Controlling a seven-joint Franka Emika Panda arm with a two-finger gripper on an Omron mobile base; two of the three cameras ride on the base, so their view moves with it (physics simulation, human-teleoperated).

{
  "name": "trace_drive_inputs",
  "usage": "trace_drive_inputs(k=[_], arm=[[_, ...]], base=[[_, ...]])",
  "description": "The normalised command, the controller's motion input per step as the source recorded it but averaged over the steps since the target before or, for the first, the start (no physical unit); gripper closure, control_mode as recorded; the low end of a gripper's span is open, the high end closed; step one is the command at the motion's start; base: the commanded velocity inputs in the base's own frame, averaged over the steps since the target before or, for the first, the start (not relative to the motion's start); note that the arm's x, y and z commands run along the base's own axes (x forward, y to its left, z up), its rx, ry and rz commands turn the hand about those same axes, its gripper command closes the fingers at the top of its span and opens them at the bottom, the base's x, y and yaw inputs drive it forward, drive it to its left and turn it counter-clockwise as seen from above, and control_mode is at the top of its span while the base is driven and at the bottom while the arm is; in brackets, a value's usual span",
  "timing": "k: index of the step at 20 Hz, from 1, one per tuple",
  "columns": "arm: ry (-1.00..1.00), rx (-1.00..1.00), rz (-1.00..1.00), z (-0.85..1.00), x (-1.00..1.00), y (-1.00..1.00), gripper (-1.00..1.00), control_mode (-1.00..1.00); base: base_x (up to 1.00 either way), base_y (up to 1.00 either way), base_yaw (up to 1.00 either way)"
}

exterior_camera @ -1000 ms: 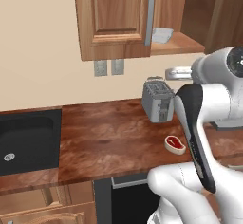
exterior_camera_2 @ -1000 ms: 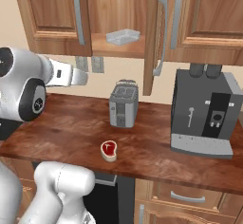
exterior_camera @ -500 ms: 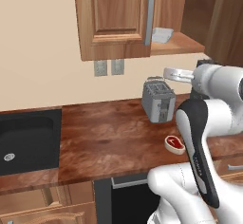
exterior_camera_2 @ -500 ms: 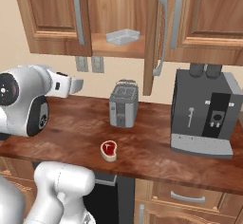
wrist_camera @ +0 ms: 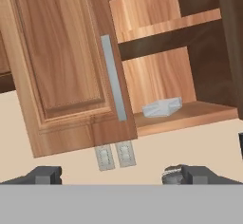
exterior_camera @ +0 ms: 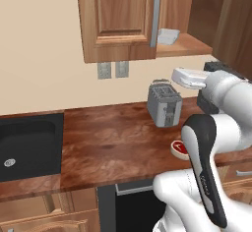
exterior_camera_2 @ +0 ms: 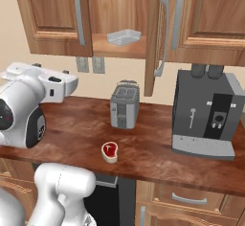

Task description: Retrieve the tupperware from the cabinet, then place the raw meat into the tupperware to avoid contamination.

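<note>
Hand view: the two fingers (wrist_camera: 114, 174) are spread wide apart and hold nothing. Above them and a little to the right, the tupperware (wrist_camera: 163, 107) sits on the shelf (wrist_camera: 199, 114) of the open cabinet (wrist_camera: 61, 66), well apart from the fingers. The cabinet's grey handle (wrist_camera: 114, 77) hangs right above the fingers. In the right base view, the raw meat (exterior_camera_2: 109, 151) lies on the desk (exterior_camera_2: 148, 155) near the toaster (exterior_camera_2: 124, 107).

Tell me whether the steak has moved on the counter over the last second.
No. The steak lies on the counter in front of the toaster, in the same spot relative to it as a second ago.
</note>
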Motion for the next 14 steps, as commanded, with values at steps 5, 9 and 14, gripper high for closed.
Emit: trace_drive_inputs(k=[5, 9, 14], arm=[[-0.14, 0.00, 0.01, 0.39, -0.21, 0.01, -1.00, -1.00], [-0.10, 0.00, 0.01, 0.39, -0.14, 0.00, -1.00, -1.00], [-0.03, 0.00, 0.01, 0.29, -0.01, 0.00, -1.00, -1.00]], base=[[0.00, 0.00, 0.00], [0.00, 0.00, 0.00], [0.00, 0.00, 0.00]])
